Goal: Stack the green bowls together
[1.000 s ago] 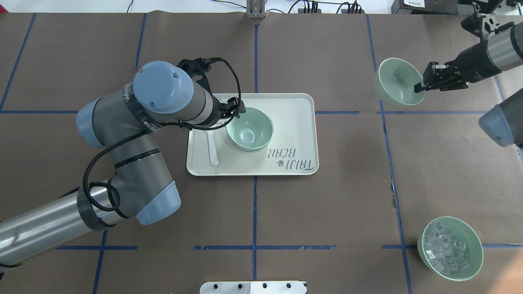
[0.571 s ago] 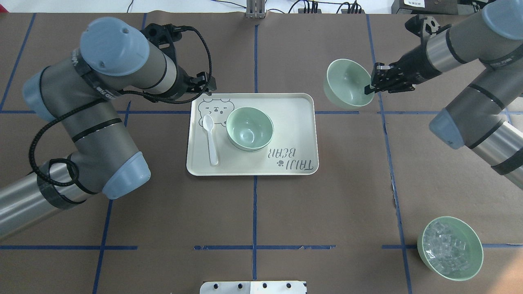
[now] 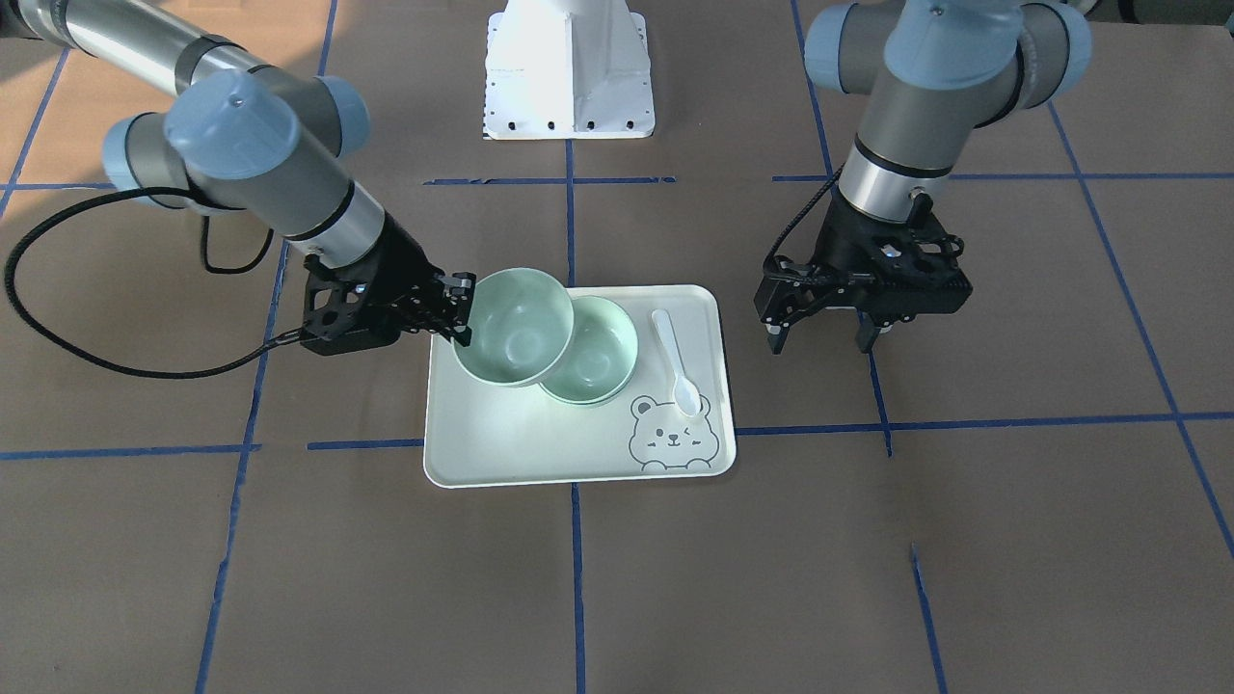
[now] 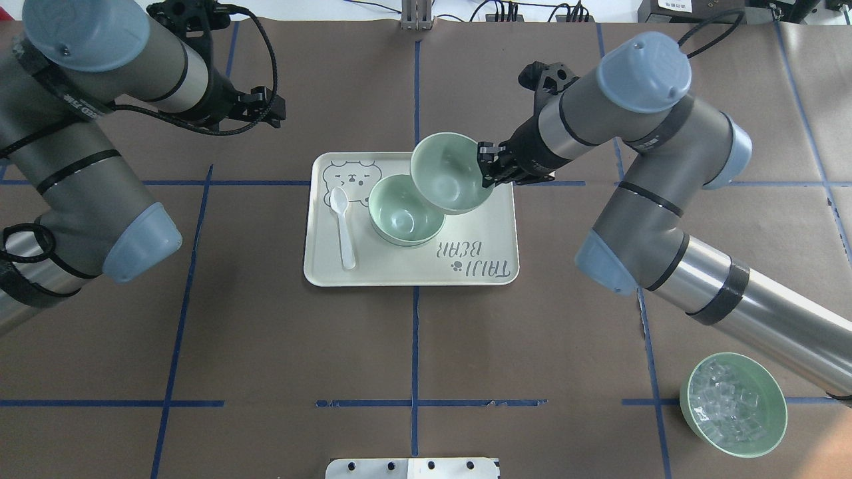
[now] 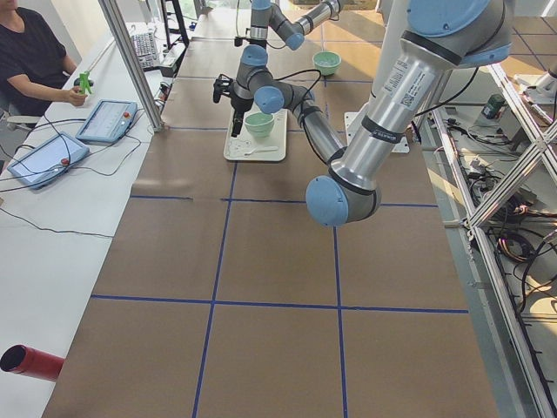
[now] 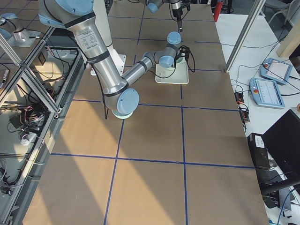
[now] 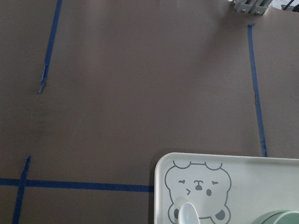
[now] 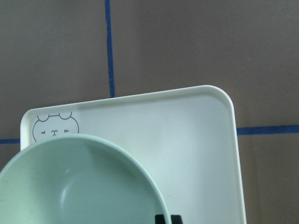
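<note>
Two nested pale green bowls sit on the bear-print tray [image 4: 373,266]; they also show in the front view [image 3: 603,355]. My right gripper [image 4: 483,170] is shut on the rim of a third green bowl [image 4: 444,174] and holds it tilted above the tray, overlapping the far right edge of the nested bowls. The front view shows the same grip [image 3: 461,310] and held bowl [image 3: 511,328]; the bowl also fills the lower left of the right wrist view [image 8: 79,182]. My left gripper [image 3: 819,337] is open and empty, off the tray's left side.
A white spoon [image 4: 343,226] lies on the tray left of the nested bowls. A green bowl of clear cubes [image 4: 732,404] stands at the near right of the table. Blue tape lines cross the brown paper cover.
My right arm has carried its bowl leftward from the table's far right to above the tray. My left arm has drawn back from the tray, up and to the left.
</note>
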Robot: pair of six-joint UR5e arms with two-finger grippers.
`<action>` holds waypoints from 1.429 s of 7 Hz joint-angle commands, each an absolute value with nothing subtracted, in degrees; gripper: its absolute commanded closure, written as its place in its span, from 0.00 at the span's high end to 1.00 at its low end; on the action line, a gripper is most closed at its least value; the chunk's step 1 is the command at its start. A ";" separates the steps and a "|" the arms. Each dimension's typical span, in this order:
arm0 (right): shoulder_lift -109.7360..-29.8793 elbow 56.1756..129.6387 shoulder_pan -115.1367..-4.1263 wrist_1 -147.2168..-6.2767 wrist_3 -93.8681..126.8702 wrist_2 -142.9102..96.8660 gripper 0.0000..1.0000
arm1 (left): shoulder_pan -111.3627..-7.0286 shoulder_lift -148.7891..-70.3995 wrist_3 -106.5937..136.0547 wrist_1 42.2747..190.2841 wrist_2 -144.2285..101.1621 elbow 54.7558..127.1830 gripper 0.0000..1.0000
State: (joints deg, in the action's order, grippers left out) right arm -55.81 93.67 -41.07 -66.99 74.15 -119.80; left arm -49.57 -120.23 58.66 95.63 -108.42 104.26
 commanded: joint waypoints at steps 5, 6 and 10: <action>-50.54 90.62 -35.86 -71.81 74.09 -113.20 0.00 | -54.23 -116.02 51.42 95.80 -108.63 105.03 1.00; -50.54 90.35 -35.86 -71.81 74.09 -112.25 0.00 | -54.23 -115.93 51.42 95.97 -108.63 105.03 1.00; -49.84 89.48 -35.95 -71.46 74.18 -111.89 1.00 | -54.23 -115.93 51.50 95.98 -108.63 105.03 1.00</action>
State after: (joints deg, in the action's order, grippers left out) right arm -50.20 89.81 -35.91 -71.65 74.06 -111.98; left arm -54.24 -115.93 51.43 95.97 -108.63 105.03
